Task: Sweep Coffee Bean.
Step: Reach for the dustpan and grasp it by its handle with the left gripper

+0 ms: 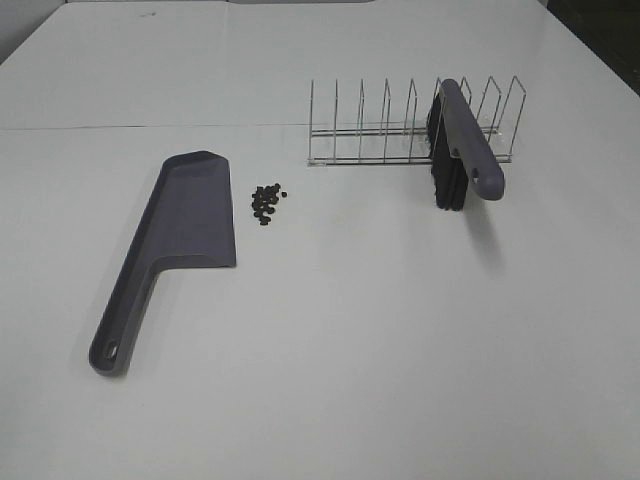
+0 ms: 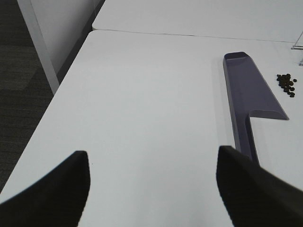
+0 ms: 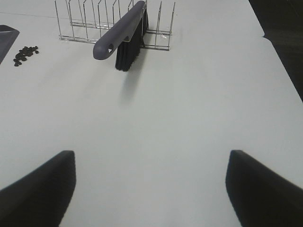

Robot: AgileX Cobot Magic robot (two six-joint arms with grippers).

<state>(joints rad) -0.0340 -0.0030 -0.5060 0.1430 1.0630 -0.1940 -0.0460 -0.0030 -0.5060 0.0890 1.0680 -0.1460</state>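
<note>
We see the left gripper (image 2: 152, 151) in its own wrist view with its two dark fingers (image 2: 52, 189) spread wide apart. Nothing sits between them and they touch nothing, with only the bare white surface (image 1: 350, 350) beneath. The right gripper (image 3: 151, 152) looks the same in its wrist view: its fingers (image 3: 265, 189) stand far apart, hold nothing and are clear of every object. Neither gripper shows in the high view.

In the high view, the coffee bean (image 1: 266, 203) cluster lies loose on the surface in one small, tight patch of dark ovals. It sits just beside the pan edge of the grey dustpan (image 1: 190, 215), at about three o'clock from it, and we cannot tell whether the two touch. The dustpan lies flat, its handle running off toward seven o'clock and ending in a hanging hole.

At about two o'clock from the beans stands a wire rack (image 1: 370, 161). A grey brush (image 1: 470, 135) with black bristles leans in one of its slots near the three o'clock end, its handle tilting toward five o'clock and also ending in a hole. The brush is well apart from the beans.
</note>
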